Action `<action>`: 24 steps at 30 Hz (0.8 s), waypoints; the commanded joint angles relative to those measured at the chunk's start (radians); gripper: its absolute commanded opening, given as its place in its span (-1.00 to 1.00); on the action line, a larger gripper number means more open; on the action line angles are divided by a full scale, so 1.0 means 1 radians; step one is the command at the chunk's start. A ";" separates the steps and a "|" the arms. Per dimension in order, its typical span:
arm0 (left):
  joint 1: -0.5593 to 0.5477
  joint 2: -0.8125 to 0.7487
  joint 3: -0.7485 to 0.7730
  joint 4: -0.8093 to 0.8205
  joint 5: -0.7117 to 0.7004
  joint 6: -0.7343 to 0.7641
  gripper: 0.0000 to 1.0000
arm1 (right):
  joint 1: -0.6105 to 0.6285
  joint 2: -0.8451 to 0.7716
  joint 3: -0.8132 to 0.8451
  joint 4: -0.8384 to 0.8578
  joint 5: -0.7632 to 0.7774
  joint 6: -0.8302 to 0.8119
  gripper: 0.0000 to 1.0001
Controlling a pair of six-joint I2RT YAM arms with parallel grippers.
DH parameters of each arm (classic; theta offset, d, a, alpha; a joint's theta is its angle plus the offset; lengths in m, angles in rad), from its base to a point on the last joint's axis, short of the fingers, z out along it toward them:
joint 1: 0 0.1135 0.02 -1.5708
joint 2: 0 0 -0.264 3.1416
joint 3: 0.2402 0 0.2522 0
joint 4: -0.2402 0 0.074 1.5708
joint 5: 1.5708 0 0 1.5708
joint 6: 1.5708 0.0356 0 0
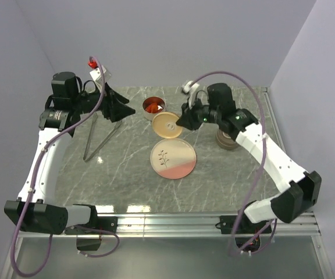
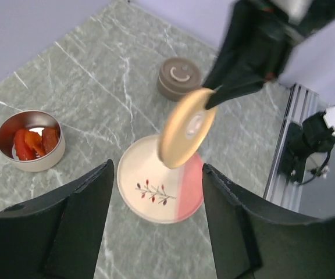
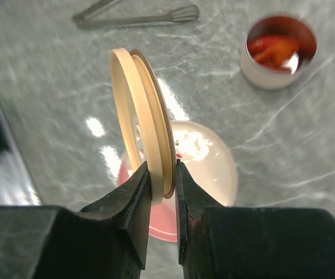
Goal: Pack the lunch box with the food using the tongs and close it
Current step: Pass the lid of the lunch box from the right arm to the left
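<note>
The lunch box is a small round metal tin at the back centre, and red food lies inside it. Its tan round lid hangs tilted above the plate, and my right gripper is shut on its rim. In the right wrist view the lid stands edge-on between the fingers. The silver tongs lie flat on the table at the left. My left gripper hovers open and holds nothing, left of the tin and above the tongs' far end.
A pink-and-cream plate with a sprig drawing lies at the table's middle with nothing on it. A brown round container stands at the right under my right arm. Walls close the back and both sides.
</note>
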 commanded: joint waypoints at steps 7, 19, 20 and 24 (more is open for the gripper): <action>-0.098 -0.021 -0.114 0.127 -0.175 -0.136 0.29 | -0.233 0.049 -0.083 0.329 -0.361 0.794 -1.00; -0.190 0.088 -0.160 0.247 -0.264 -0.332 0.06 | -0.231 0.017 -0.142 0.457 -0.410 0.935 -1.00; -0.190 0.094 -0.160 0.259 -0.247 -0.349 0.01 | -0.230 0.016 -0.145 0.457 -0.411 0.937 -1.00; -0.190 0.111 -0.173 0.293 -0.179 -0.390 -0.36 | -0.233 0.008 -0.160 0.472 -0.413 0.952 -1.00</action>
